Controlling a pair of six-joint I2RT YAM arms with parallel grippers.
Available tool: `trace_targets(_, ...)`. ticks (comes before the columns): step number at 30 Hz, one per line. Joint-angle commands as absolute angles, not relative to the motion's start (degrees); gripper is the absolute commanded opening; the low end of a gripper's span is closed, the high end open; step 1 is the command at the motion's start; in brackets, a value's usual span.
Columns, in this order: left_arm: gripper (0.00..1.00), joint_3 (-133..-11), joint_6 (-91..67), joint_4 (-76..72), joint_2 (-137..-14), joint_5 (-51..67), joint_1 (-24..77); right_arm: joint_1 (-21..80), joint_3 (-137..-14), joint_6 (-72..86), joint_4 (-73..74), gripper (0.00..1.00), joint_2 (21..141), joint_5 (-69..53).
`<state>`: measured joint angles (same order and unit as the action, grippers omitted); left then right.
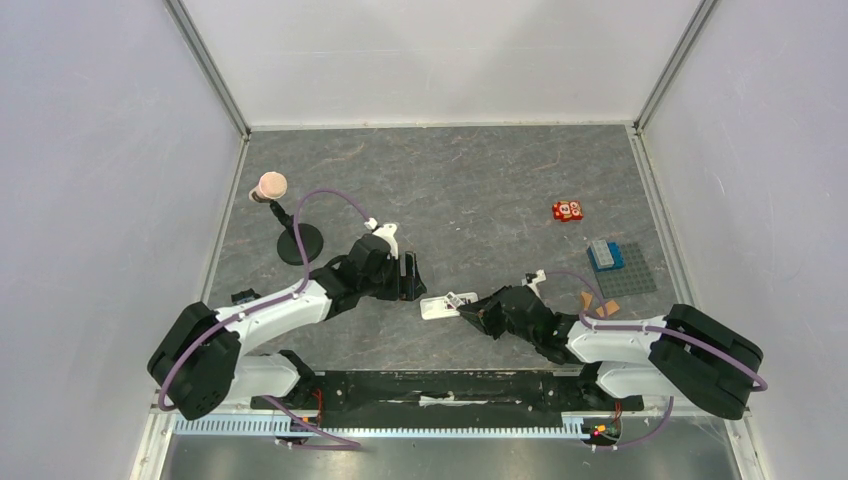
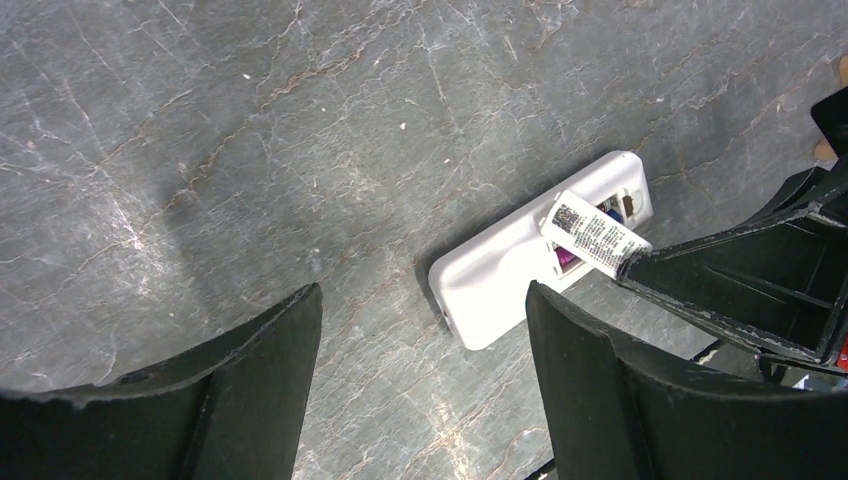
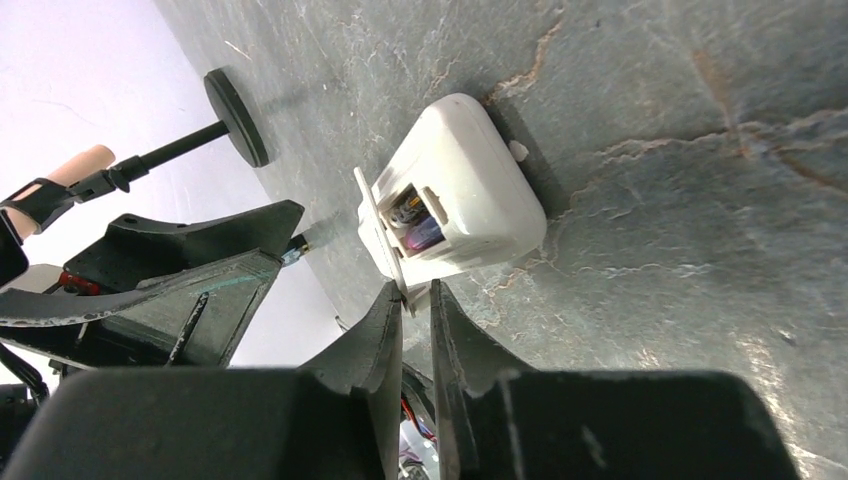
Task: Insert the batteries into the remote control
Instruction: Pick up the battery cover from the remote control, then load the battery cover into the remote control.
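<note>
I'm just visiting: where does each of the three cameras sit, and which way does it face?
Top external: fixed above and behind the arms, looking down on the table; both whole arms show, left gripper and right gripper.
Left wrist: on the left arm, facing down; the remote control is ahead of its open fingers, mostly to the right.
Right wrist: on the right arm, looking low across the table; its fingers pinch the battery cover.
Shared: both wrist views show the remote control's open bay with batteries.

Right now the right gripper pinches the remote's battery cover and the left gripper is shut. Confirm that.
Wrong: the left gripper is wide open, as the left wrist view shows. The right gripper does pinch the battery cover of the remote.
</note>
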<state>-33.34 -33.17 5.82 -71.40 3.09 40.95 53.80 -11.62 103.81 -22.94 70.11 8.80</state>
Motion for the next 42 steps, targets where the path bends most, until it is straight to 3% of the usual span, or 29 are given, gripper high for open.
trace_targets(1,0.80,-32.78,-33.15,5.27,-69.70,2.37,40.85,54.05,-10.90,100.33,-26.79,0.00,69.02,11.12)
trace_targets(19,0.80,-32.83,-34.30,6.44,-66.88,2.84,40.87,52.37,-12.52,91.37,-28.98,0.00,64.61,13.49)
trace_targets(28,0.80,-32.74,-34.74,8.09,-66.67,5.75,40.82,43.41,-18.36,70.42,-14.94,0.00,58.07,0.24)
trace_targets(42,0.79,-31.65,-36.15,6.51,-68.07,10.07,40.87,34.91,-34.58,41.43,7.83,0.00,67.32,-23.98)
